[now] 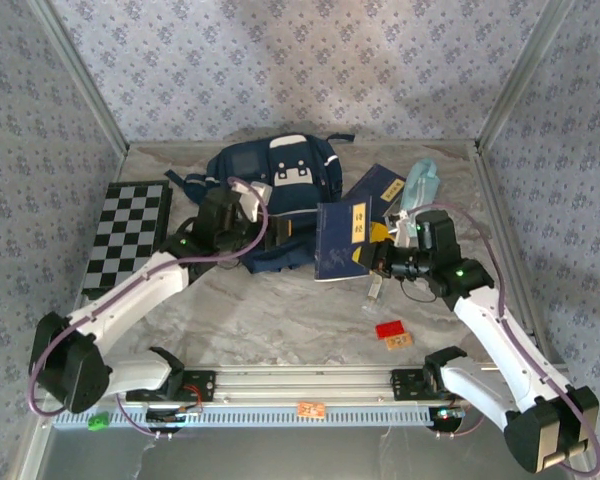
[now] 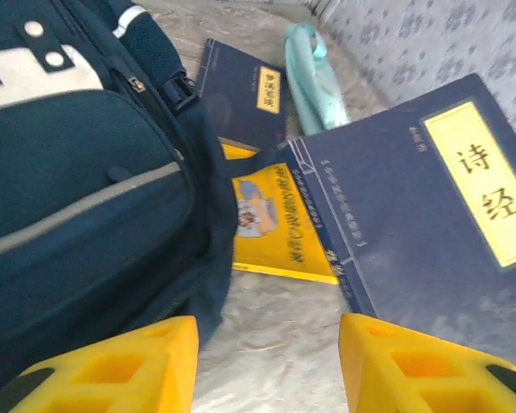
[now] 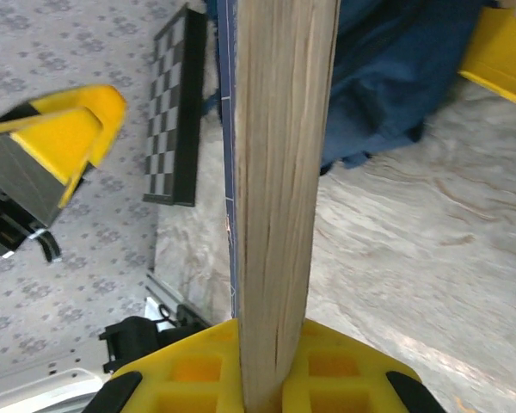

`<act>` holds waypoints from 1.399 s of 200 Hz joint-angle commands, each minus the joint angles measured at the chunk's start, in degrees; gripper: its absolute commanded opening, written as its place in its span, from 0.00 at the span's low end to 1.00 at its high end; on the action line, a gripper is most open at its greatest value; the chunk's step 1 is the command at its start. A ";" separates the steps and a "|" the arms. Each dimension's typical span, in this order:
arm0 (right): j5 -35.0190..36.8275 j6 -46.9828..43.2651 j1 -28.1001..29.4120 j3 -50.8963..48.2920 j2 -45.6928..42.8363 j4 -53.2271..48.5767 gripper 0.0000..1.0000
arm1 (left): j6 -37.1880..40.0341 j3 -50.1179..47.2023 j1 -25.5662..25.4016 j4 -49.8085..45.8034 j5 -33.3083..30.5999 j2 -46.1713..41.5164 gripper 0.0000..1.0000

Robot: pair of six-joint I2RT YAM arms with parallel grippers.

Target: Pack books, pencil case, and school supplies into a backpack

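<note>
Between the yellow fingers of the right gripper (image 3: 271, 374), a dark navy book (image 3: 279, 172) is clamped by its pale page edge above the grey marbled table (image 3: 396, 241). The left gripper (image 2: 267, 344) keeps its fingers (image 2: 138, 361) half apart with nothing between them; close beside one finger lies the navy backpack (image 2: 77, 215), and ahead of the fingers lie the yellow book (image 2: 279, 219), a second navy book (image 2: 241, 90) and the teal pencil case (image 2: 314, 77). Walls with blue flowered paper (image 1: 280, 60) close the table on three sides, and a checkered board (image 1: 130, 235) lies flat, well apart from both grippers.
</note>
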 commanded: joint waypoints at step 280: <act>-3.81 -3.37 -9.87 1.21 -1.03 -6.11 0.00 | 39.73 35.44 3.87 -25.76 -9.12 41.38 0.03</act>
